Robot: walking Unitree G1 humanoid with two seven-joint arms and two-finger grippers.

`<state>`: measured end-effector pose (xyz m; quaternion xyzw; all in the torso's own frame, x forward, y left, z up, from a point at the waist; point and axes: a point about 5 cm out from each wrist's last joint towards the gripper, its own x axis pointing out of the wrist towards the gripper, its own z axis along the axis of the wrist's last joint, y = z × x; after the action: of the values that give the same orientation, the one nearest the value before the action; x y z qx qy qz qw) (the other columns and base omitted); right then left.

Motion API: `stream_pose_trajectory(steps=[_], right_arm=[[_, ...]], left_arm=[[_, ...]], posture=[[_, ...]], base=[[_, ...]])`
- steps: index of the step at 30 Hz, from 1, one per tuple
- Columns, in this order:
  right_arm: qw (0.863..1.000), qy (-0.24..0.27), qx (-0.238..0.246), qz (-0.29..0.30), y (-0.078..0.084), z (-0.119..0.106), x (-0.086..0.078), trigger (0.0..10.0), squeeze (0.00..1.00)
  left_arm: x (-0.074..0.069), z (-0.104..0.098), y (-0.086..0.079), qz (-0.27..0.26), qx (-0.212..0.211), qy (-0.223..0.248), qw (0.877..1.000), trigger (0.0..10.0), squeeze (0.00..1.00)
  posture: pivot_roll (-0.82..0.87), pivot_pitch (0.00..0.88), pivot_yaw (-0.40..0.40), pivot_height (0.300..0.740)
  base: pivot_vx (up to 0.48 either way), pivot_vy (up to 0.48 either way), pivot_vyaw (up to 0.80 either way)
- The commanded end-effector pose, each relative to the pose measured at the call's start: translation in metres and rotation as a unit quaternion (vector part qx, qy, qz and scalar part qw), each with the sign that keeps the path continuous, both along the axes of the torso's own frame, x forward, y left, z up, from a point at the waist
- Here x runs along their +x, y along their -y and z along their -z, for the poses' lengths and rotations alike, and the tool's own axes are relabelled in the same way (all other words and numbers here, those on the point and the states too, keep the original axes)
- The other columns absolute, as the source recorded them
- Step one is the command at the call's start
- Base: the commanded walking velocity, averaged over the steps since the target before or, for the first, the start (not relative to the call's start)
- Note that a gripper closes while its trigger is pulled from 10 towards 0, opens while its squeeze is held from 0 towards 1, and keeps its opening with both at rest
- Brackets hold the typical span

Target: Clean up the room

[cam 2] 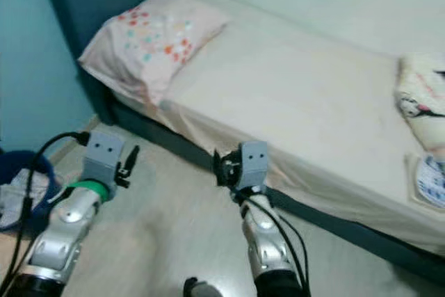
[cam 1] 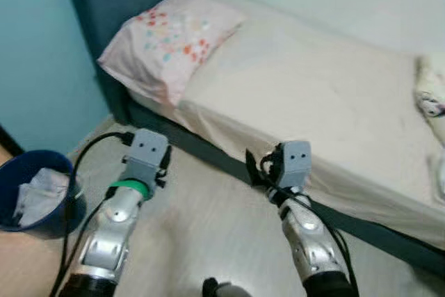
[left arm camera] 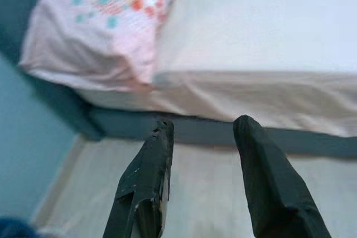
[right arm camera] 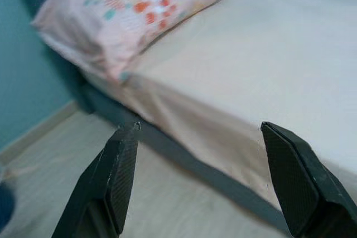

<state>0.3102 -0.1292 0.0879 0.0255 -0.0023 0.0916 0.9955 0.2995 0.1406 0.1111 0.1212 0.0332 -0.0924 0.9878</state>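
Left eye view: bare floor (cam 1: 208, 220) beside bed (cam 1: 313, 102) edge.

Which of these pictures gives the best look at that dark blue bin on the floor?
The left eye view: the round dark blue bin shows almost whole, with crumpled white stuff inside. The right eye view cuts it at the edge; the wrist views catch blue slivers at most.

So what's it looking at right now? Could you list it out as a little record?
place: bedroom, wood-look floor
bed: pale sheet, dark frame
pillow: at the head of the bed, pink with coloured spots
bin: blue, on the floor to the robot's left, crumpled paper inside
left hand: open, holding nothing, pointing at the bed
right hand: open, holding nothing, pointing at the bed
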Motion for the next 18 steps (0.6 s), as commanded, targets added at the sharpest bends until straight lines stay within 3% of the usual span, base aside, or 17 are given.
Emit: stream_pose_trajectory(steps=[1,18], right_arm=[[1.0,-0.015,0.004,0.002,-0.0003,0.0077,-0.0037,10.0,0.0],[1.0,-0.016,0.0,0.005,0.0015,0.0088,-0.0041,10.0,0.0]], left_arm=[[-0.002,0.0027,-0.0014,0.0,-0.004,-0.005,1.0,10.0,0.0],[-0.0036,0.0011,0.001,0.014,-0.005,0.006,1.0,10.0,0.0]], posture=[[0.04,0.067,-0.007,0.74],[0.04,0.074,-0.01,0.74]], base=[[0.0,0.0,-0.8],[0.0,-0.016,-0.79]])
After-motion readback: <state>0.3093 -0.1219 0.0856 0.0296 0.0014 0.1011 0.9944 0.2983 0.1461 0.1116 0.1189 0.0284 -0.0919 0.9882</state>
